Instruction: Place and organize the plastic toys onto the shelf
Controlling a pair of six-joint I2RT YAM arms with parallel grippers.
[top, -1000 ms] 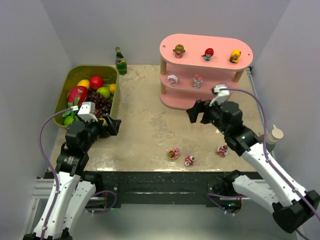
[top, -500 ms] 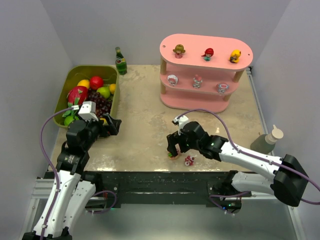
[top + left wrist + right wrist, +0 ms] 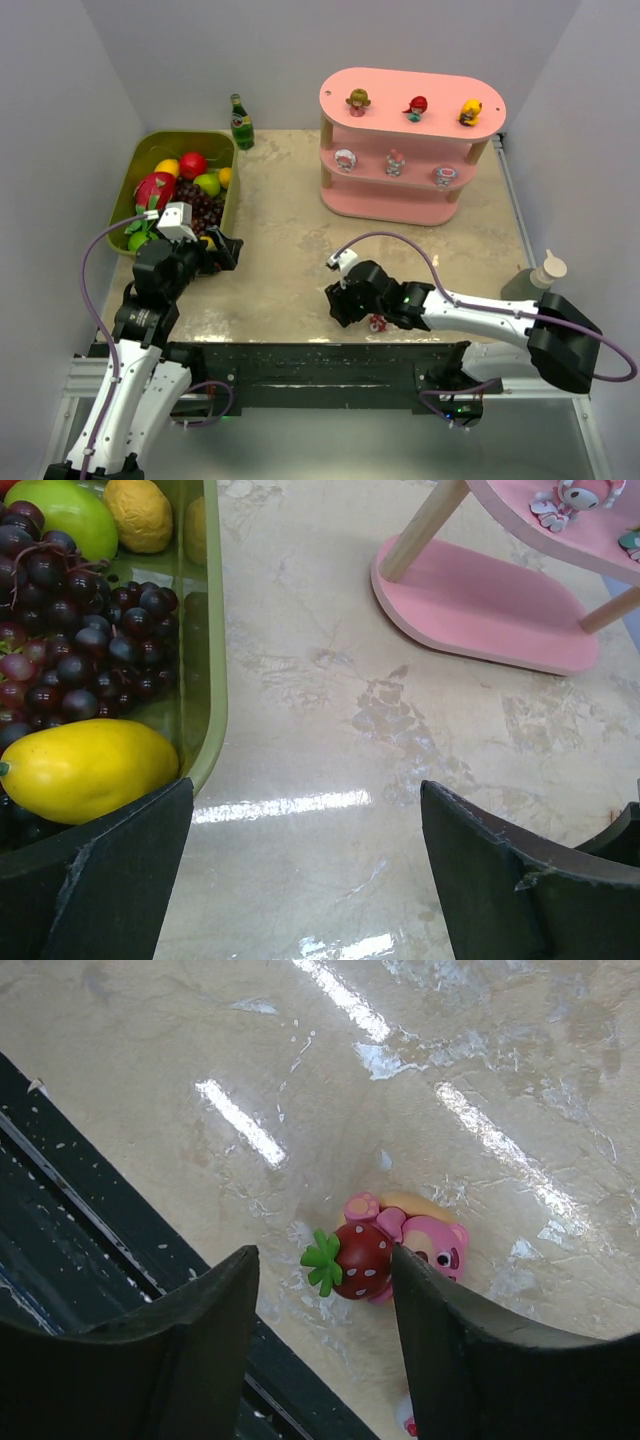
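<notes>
A pink bear toy hugging a red strawberry (image 3: 385,1250) lies on the table by the near edge. My right gripper (image 3: 322,1260) is lowered over it, open, jaws on either side; the right finger (image 3: 440,1330) touches the bear and the left finger stands apart. In the top view the right gripper (image 3: 340,303) covers this toy, and a second small toy (image 3: 378,322) lies just right of it. The pink shelf (image 3: 410,88) holds three toys on top and three on the middle board, one being a pink-white one (image 3: 395,162). My left gripper (image 3: 225,250) hangs open and holds nothing.
An olive-green bin (image 3: 185,138) of toy fruit sits at the left, its rim (image 3: 212,680) close to the left fingers. A green bottle (image 3: 241,122) stands behind it. A pale squeeze bottle (image 3: 545,272) stands at the right. The black table rail (image 3: 90,1230) runs close below the toy.
My right arm swung from in front of the shelf down to the near table edge, and its jaws have narrowed around the strawberry bear. The left arm has stayed still.
</notes>
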